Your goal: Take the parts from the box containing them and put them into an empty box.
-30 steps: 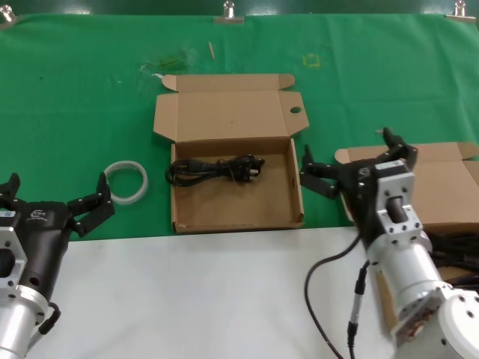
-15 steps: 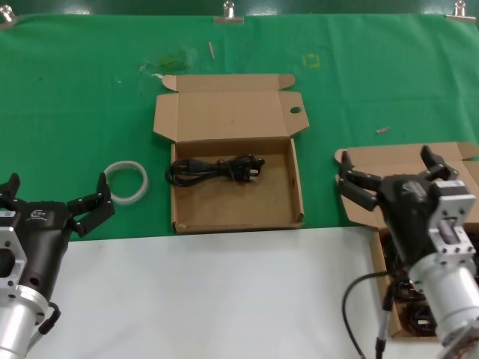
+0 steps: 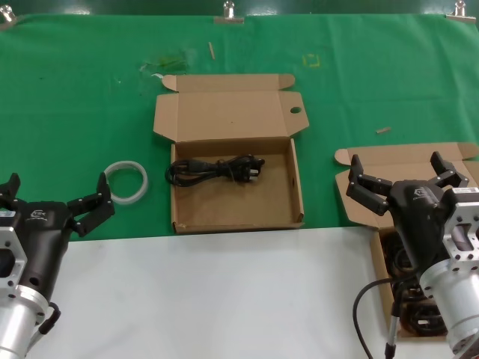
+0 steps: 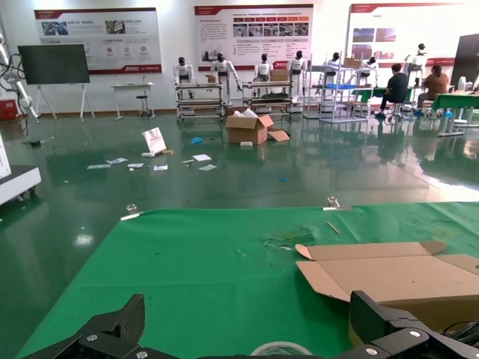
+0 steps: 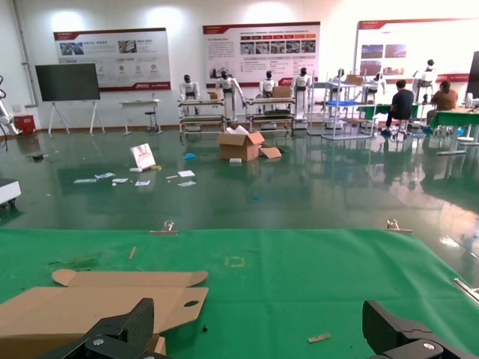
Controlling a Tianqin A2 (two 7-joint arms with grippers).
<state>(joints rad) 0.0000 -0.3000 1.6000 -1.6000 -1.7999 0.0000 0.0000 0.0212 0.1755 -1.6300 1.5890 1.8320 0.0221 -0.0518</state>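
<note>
The left gripper (image 3: 51, 197) hangs low at the table's near left edge, its two black fingers spread wide with nothing between them, parked over the seam where green cloth (image 3: 75, 97) meets white tabletop (image 3: 209, 299). Just beyond it, one white plastic ring (image 3: 126, 182) lies flat on the cloth. Two cardboard boxes sit on the table. At centre stands the box with the oval-holed lid (image 3: 233, 149), lid thrown back flat, and one black power cable (image 3: 215, 169) lies coiled along its far wall, plug end toward the right. A small pale scrap (image 3: 382, 130) rests on the cloth just beyond the far edge of the right box's lid. At the right edge, the second box (image 3: 389, 161) is open too, its lid folded back; dark cable coils (image 3: 408, 299) show inside it, largely hidden behind the arm, so their count cannot be told. The right gripper (image 3: 400, 176) hovers above that box's lid, fingers spread apart and holding nothing. Its wrist camera looks across the cloth at the centre box's holed lid (image 5: 105, 303).
</note>
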